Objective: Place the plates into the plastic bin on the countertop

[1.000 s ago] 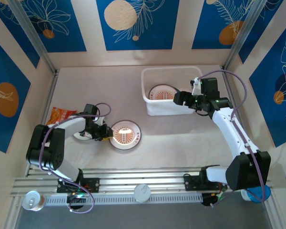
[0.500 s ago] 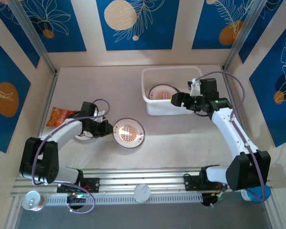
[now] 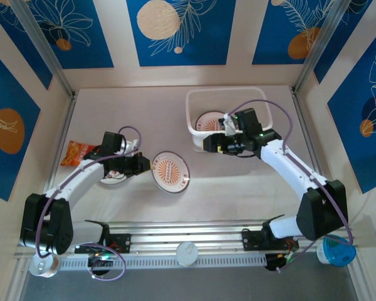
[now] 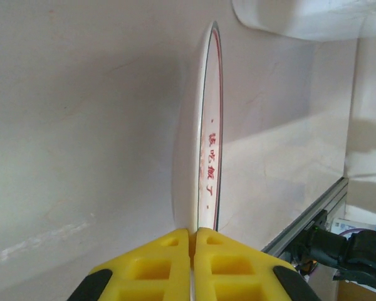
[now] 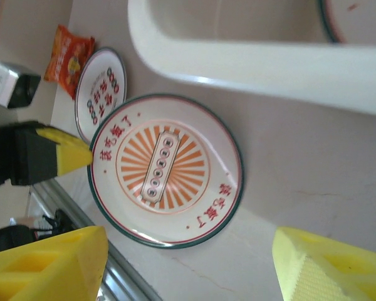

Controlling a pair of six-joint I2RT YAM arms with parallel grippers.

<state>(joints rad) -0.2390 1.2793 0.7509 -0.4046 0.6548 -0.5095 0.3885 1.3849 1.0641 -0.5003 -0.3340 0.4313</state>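
My left gripper (image 3: 145,165) is shut on the left rim of a white plate with an orange sunburst centre (image 3: 171,170), tilted up off the countertop (image 3: 238,182). The left wrist view shows that plate (image 4: 210,138) edge-on, rising from between the closed yellow fingers (image 4: 156,263). A second plate (image 3: 113,177) lies flat under the left arm. The plastic bin (image 3: 257,100) stands at the back right with one plate (image 3: 212,122) inside. My right gripper (image 3: 208,145) hangs open just in front of the bin, to the right of the lifted plate (image 5: 166,169), nothing between its fingers.
An orange snack packet (image 3: 78,152) lies at the left wall. The metal rail (image 3: 188,235) runs along the near edge, with a can (image 3: 44,263) and a white lid (image 3: 187,253) below it. Cream walls with blue patterned panels close in both sides.
The left gripper has lifted the sunburst plate and tipped it up on edge. The right arm has swung left from the bin's right side to its front left corner.
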